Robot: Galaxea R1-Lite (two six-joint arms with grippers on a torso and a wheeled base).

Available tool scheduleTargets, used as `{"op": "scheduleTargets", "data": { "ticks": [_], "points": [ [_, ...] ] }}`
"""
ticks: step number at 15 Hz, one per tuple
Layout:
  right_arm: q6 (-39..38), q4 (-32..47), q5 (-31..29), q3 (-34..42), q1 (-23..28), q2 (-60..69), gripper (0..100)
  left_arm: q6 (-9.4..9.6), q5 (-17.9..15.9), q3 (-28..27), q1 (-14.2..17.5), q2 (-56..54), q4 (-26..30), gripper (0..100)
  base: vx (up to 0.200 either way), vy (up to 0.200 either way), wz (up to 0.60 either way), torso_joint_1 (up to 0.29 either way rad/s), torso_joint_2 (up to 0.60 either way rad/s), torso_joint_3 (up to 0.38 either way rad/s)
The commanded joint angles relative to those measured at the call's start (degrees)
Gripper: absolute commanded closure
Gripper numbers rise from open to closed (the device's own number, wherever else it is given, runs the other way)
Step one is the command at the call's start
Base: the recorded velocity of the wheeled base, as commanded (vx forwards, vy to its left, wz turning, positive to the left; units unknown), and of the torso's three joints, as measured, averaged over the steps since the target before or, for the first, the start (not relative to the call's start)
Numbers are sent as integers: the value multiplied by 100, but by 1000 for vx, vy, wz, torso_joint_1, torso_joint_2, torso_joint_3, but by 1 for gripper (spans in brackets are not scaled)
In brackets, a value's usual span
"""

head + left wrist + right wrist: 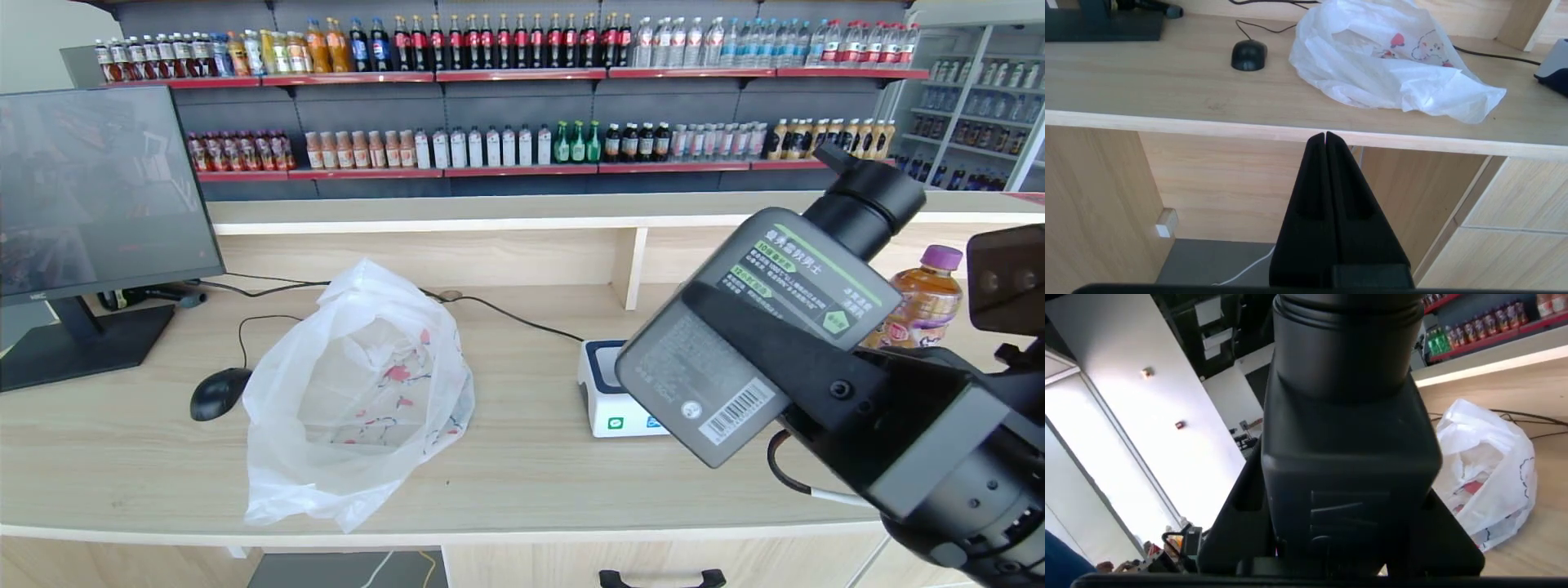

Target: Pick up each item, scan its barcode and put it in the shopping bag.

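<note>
My right gripper (739,335) is shut on a dark grey bottle (759,327) with a black cap, held tilted in the air above the white scanner (608,400) on the counter. Its barcode label faces up toward the head camera. In the right wrist view the bottle (1347,433) stands between the fingers (1229,527). The white shopping bag (359,392) lies open on the counter left of the scanner; it also appears as the bag (1388,57) in the left wrist view. My left gripper (1327,143) is shut and empty, below the counter's front edge.
An orange drink bottle (927,302) with a purple cap stands at the counter's far right. A monitor (98,196) and a black mouse (219,394) sit at the left, with cables running behind the bag. Drink shelves line the back wall.
</note>
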State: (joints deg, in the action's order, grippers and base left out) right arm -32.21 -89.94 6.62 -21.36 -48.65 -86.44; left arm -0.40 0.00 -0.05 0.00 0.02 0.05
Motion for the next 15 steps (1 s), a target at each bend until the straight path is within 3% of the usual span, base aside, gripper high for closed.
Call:
{"op": "scheduleTargets", "data": {
  "ticks": [1, 7, 12, 15],
  "points": [
    [241, -6, 6, 158, 269, -162, 100, -4, 0, 5, 0, -2, 4, 100, 0, 0, 0, 0, 0, 0],
    [1656, -6, -170, 316, 1191, -742, 100, -4, 0, 5, 0, -2, 4, 100, 0, 0, 0, 0, 0, 0],
    [3142, -6, -1743, 536, 1534, -663, 100, -4, 0, 5, 0, -2, 4, 100, 0, 0, 0, 0, 0, 0],
    [3282, -6, -2095, 826, 1728, -558, 100, -4, 0, -4, 0, -2, 4, 100, 0, 0, 0, 0, 0, 0]
  ]
}}
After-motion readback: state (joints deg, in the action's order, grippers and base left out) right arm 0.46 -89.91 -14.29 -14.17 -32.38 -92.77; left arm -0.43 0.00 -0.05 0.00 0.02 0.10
